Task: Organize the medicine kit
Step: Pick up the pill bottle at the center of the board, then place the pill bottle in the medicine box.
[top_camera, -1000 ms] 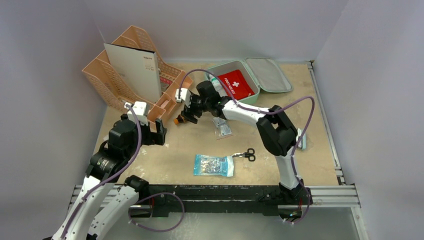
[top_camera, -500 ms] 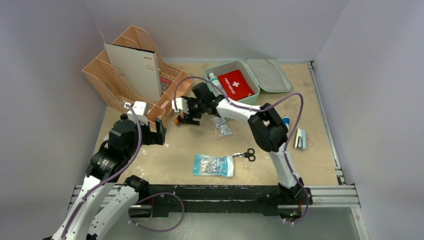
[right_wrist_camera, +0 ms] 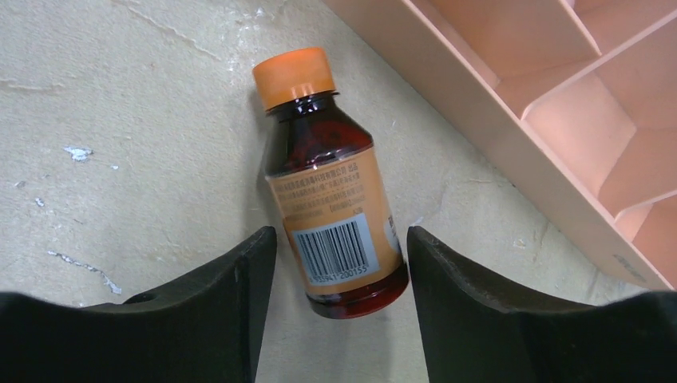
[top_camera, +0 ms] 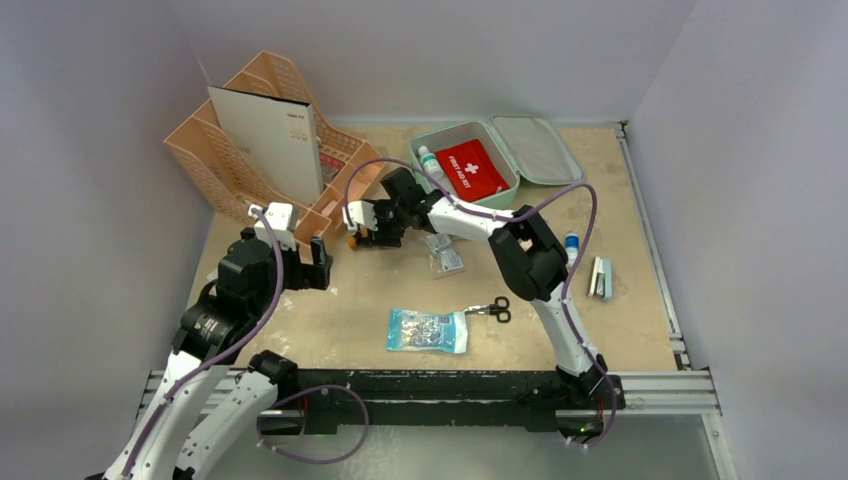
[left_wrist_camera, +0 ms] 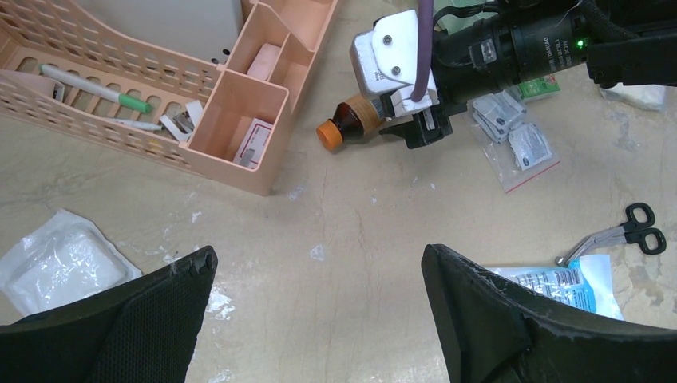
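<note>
The medicine kit (top_camera: 512, 190), a mint-green case, lies open at the back with its grey-lined lid (top_camera: 538, 148) folded to the right. A red pouch (top_camera: 472, 168) and a white bottle (top_camera: 430, 160) lie inside it. A brown bottle with an orange cap (right_wrist_camera: 331, 211) lies on its side on the table beside the peach organizer (top_camera: 250, 150). My right gripper (right_wrist_camera: 342, 235) is open and straddles the bottle's base, with a small gap at each finger. My left gripper (left_wrist_camera: 318, 254) hangs wide open over bare table, holding nothing.
On the table lie a clear bag of sachets (top_camera: 445, 255), black scissors (top_camera: 492, 309), a blue packet (top_camera: 428, 330), a small blue-capped tube (top_camera: 571, 243) and a stapler-like item (top_camera: 599, 277). A white gauze pack (left_wrist_camera: 56, 263) lies near the left gripper.
My right arm has reached further left and lower, bringing its fingers around the brown bottle's base, and the jaws have narrowed a little. The left arm has not moved.
</note>
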`<state>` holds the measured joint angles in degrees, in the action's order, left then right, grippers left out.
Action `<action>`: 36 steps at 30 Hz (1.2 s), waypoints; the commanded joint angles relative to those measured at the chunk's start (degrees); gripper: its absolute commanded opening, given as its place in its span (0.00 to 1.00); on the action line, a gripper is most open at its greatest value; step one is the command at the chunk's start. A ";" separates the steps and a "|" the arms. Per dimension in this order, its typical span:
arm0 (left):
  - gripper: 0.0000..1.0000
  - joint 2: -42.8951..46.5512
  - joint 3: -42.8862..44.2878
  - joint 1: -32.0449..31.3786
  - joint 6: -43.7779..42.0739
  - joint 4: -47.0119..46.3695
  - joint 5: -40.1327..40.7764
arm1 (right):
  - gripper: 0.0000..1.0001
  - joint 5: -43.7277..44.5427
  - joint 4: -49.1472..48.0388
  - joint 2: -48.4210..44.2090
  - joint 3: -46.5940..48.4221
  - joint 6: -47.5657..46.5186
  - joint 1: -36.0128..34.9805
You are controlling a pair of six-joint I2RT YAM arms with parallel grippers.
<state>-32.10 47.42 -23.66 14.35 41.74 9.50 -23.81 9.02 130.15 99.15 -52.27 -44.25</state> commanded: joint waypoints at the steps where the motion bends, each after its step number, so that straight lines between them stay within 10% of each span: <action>1: 0.99 0.26 1.81 0.11 0.06 -0.25 1.22 | 0.58 0.65 0.97 -0.01 1.63 -1.35 -0.33; 17: 0.98 -0.43 1.86 0.11 0.06 -0.25 0.97 | 0.40 -3.54 -15.28 -8.92 -8.29 15.15 -0.31; 36: 0.98 -0.20 1.86 0.11 -0.33 -0.23 0.96 | 0.31 17.04 -12.60 -23.61 -10.90 43.44 4.23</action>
<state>-32.34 47.42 -23.66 14.35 42.13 9.85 -15.73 -6.44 109.73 85.97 -18.46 -42.85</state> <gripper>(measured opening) 0.986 0.473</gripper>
